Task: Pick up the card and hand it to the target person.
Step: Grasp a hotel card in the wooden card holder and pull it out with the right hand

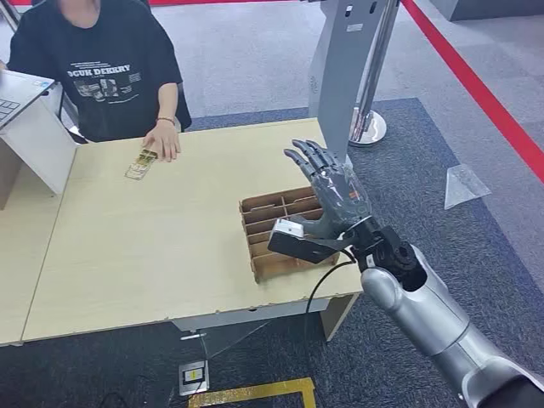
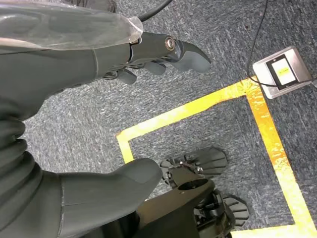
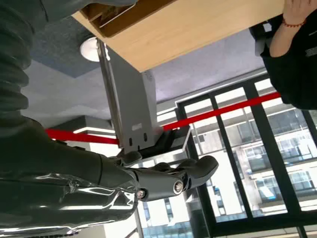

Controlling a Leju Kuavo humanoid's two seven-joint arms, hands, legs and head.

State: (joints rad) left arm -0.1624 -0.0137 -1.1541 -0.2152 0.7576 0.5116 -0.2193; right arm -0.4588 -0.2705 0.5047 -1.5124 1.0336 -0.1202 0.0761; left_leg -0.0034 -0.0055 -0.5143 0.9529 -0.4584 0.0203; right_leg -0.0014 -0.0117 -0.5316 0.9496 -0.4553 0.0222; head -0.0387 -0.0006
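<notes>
Card [image 1: 141,163] under person's hand [image 1: 163,140] on table [image 1: 161,246]

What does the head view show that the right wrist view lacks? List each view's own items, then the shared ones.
Head view alone: the small flat card on the table beside the person's hand, and an open grey laptop.
Right wrist view alone: large dark-framed windows.
Both: the light wooden table, brown cardboard divider tray, and the empty, fingers-apart right hand.
</notes>
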